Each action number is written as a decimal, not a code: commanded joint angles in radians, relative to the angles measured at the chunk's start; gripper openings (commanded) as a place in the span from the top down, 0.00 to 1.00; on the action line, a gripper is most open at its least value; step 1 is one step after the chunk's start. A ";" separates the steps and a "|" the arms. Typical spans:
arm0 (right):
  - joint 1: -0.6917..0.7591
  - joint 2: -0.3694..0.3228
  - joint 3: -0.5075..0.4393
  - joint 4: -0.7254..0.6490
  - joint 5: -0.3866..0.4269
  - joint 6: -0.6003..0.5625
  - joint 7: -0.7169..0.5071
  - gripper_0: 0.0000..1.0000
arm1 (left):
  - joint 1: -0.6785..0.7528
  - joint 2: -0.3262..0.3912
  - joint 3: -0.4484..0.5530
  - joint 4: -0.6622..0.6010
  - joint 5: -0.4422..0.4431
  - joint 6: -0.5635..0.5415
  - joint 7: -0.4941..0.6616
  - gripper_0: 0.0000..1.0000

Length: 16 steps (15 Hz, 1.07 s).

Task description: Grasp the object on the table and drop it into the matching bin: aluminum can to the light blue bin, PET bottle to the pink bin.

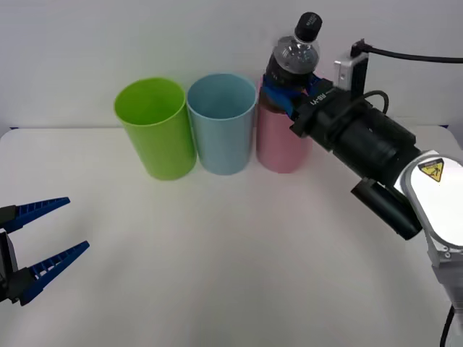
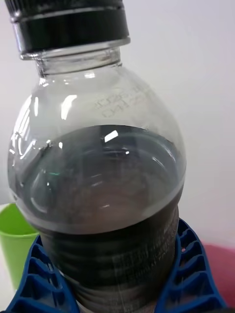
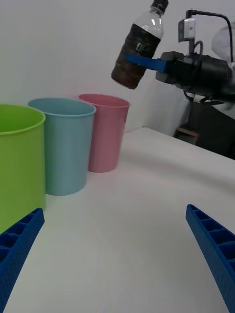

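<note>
Front view: right claw [image 1: 288, 92] clamps the PET bottle [image 1: 293, 59] above the pink bin [image 1: 278, 148].

three bins — one lime green bin [image 1: 155, 127], one light blue bin [image 1: 221, 123], one pink bin [image 1: 278, 144] — and one PET bottle [image 1: 293, 59].

PET bottle [image 1: 293, 58]: clear plastic, black cap, dark lower body. Pink bin [image 1: 278, 144]: pale pink, plain. Light blue bin [image 1: 222, 126]: pale blue, plain. Third bin [image 1: 155, 130]: lime green, plain. Tabletop [image 1: 217, 260]: plain white. Right tool [image 1: 289, 97] and left tool [image 1: 51, 242]: blue ribbed fingers.
</note>
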 commanded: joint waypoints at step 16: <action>-0.272 0.058 -0.109 0.415 0.295 -0.001 -0.172 1.00 | 0.000 0.000 0.000 0.000 0.000 0.000 0.000 0.00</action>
